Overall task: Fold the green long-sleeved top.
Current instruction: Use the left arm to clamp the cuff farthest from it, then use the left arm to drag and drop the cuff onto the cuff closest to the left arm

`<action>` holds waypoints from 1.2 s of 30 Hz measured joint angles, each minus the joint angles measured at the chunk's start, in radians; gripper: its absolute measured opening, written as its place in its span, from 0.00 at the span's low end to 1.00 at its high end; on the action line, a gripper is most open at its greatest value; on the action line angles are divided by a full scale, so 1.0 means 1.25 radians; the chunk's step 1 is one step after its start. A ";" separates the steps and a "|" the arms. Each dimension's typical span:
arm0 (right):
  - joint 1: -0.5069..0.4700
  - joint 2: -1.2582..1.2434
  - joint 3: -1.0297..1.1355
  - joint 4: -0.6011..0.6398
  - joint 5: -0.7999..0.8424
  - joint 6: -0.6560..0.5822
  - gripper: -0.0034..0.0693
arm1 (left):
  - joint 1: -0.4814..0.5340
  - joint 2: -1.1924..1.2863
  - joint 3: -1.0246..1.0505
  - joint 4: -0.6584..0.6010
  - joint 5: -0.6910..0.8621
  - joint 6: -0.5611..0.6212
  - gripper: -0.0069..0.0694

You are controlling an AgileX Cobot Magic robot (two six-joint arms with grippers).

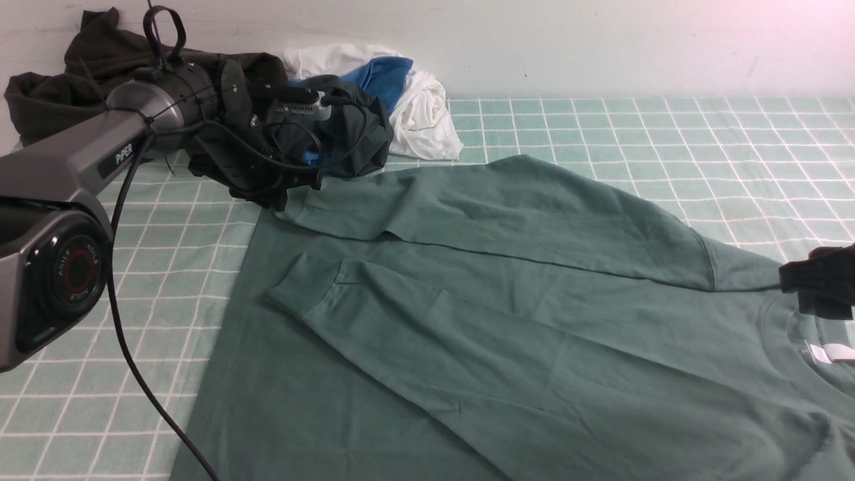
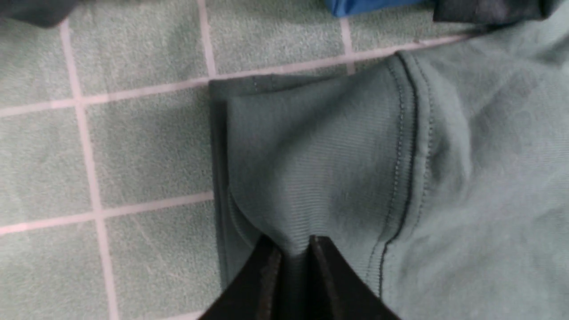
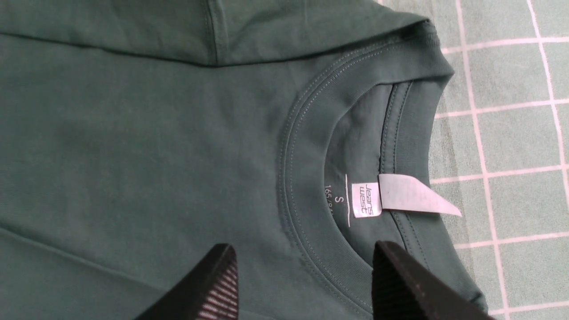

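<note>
The front view looks forward from the robot's side over the sage-green cotton long-sleeved top [image 1: 507,321] on pale green checked cloth [image 1: 668,133]. The wrist views look closely down on parts it shares: left the ribbed cuff [image 2: 311,155], right the crew-neck collar [image 3: 309,133].

The green long-sleeved top [image 1: 507,314] runs off the front view's bottom and right edges; the right edge also cuts the right gripper [image 1: 820,288]. The left arm [image 1: 100,153] hides part of the dark garment [image 1: 47,93] at the checked cloth's [image 1: 668,133] far left corner.
</note>
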 joint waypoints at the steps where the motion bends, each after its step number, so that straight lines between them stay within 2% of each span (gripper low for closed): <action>1: 0.000 0.000 0.000 0.000 0.000 0.000 0.58 | 0.000 0.000 0.000 0.000 0.001 0.001 0.17; 5: 0.000 0.000 0.000 0.001 -0.002 -0.002 0.58 | 0.000 0.001 0.000 -0.001 0.024 0.025 0.17; 11: 0.000 0.000 0.000 0.054 -0.019 -0.034 0.58 | -0.005 -0.076 0.000 -0.038 0.128 0.073 0.17; 15: 0.000 0.000 0.000 0.148 -0.006 -0.111 0.58 | -0.005 -0.220 0.002 -0.167 0.234 0.089 0.17; 19: 0.000 -0.002 0.000 0.208 0.033 -0.174 0.58 | -0.003 -0.330 0.056 -0.197 0.271 0.092 0.17; 23: 0.000 -0.025 0.000 0.274 0.060 -0.241 0.58 | -0.001 -0.507 0.325 -0.200 0.244 0.094 0.17; 26: 0.000 -0.056 0.000 0.293 0.071 -0.259 0.58 | -0.001 -0.594 0.568 -0.200 0.160 0.097 0.17; 27: 0.000 -0.059 0.000 0.295 0.072 -0.259 0.58 | -0.001 -0.604 0.584 -0.200 0.153 0.097 0.17; 29: 0.003 -0.085 0.000 0.305 0.084 -0.264 0.58 | -0.002 -0.650 0.764 -0.201 0.066 0.103 0.17; 31: 0.022 -0.106 0.000 0.307 0.093 -0.266 0.58 | -0.004 -0.674 0.859 -0.203 0.012 0.112 0.19; 34: 0.073 -0.123 0.000 0.306 0.105 -0.269 0.58 | -0.004 -0.687 0.954 -0.206 -0.044 0.136 0.25; 36: 0.147 -0.142 0.000 0.299 0.139 -0.271 0.58 | -0.006 -0.687 0.993 -0.206 -0.064 0.158 0.37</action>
